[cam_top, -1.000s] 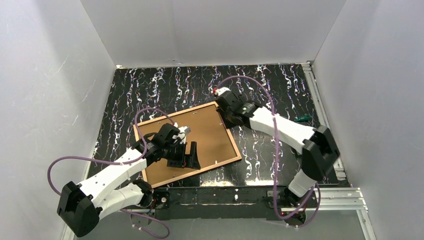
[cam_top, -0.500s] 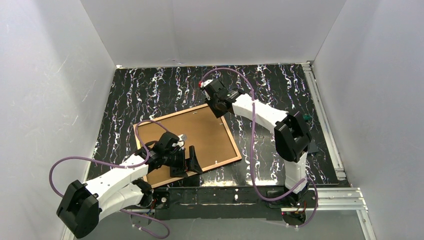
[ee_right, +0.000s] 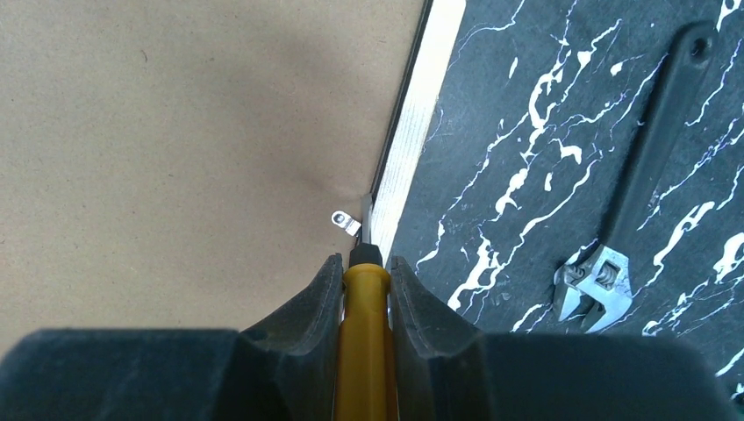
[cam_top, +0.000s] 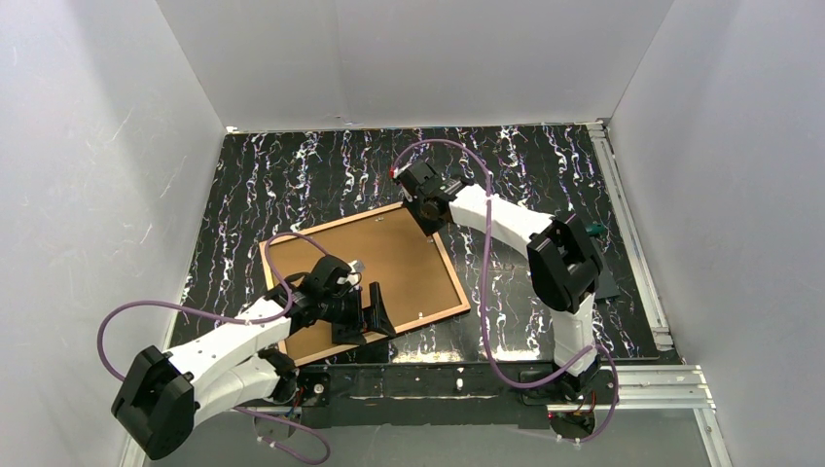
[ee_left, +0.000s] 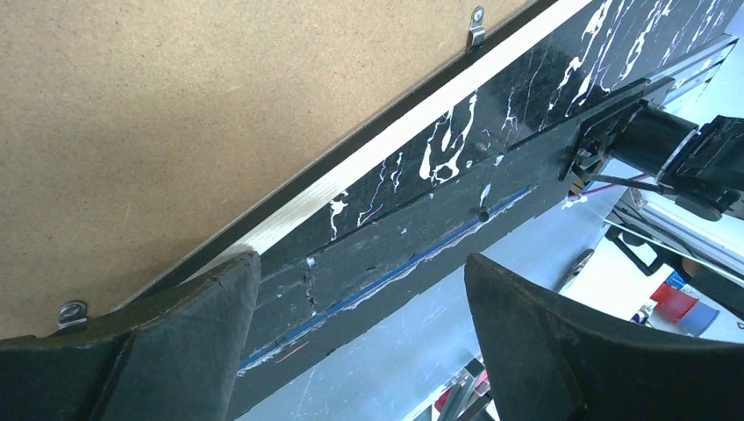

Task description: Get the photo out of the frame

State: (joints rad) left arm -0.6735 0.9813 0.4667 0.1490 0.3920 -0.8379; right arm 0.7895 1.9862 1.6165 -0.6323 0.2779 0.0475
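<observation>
The main risk sits at the tip of the tool. The right claw (ee_right: 361, 265) is clenched on a yellow-handled screwdriver (ee_right: 364, 338), whose narrow blade meets a small metal tab (ee_right: 345, 221) just ahead of the claw. A thin steel blade on a bent, shiny tab could easily skid off and gouge the soft brown fibreboard. It could also jump outward across the frame (ee_right: 419, 123), whose back rim shows as a pale, matte strip to the claw's front right. The photo (cam_top: 399, 263) lies face down inside that frame, so only its flat, felt-like board back shows and the print side is hidden. Levering here would likely lift or swivel the whole light rectangle on the slick, marbled tabletop (ee_right: 544, 105). The left claw (ee_left: 360, 274) hangs released with its dark rubbery fingers spread wide. One finger is over the frame's near edge and the other is beyond the tabletop's lip, so whether it pins anything cannot be told. Two more retaining tabs (ee_left: 476, 26) lie over the board on that claw's left side, and forcing the board up against them could crack it. A dark wrench (ee_right: 639, 175) with a silver head rests on the tabletop well right of the right claw, apart from the frame.
</observation>
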